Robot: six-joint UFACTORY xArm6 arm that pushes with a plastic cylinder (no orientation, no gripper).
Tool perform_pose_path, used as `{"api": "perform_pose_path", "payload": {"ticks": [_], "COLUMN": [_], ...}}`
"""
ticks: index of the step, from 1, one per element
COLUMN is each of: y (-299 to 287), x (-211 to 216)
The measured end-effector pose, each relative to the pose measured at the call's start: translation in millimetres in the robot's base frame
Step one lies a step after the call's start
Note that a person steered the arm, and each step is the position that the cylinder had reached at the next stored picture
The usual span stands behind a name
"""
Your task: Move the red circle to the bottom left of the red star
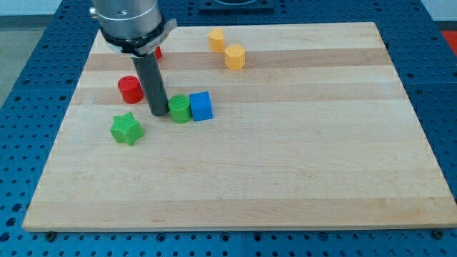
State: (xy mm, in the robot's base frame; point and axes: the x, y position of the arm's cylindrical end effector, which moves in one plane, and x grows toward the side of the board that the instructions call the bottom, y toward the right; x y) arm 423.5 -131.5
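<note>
The red circle (130,89) lies on the wooden board (285,171) at the view's upper left. The red star (158,52) is mostly hidden behind the arm's body; only a red sliver shows above and right of the circle. My rod comes down from the view's top left and my tip (158,113) rests on the board just right of and slightly below the red circle, touching or nearly touching the green circle (179,109) on its left side.
A blue cube (201,106) stands against the green circle's right side. A green star (126,129) lies below the red circle. Two yellow blocks (216,40) (234,56) lie near the top edge.
</note>
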Motion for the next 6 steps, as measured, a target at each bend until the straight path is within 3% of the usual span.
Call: {"api": "perform_pose_path", "payload": {"ticks": [3,5,6], "y": [-44,-70,-64], "x": [-12,-70,-78]}}
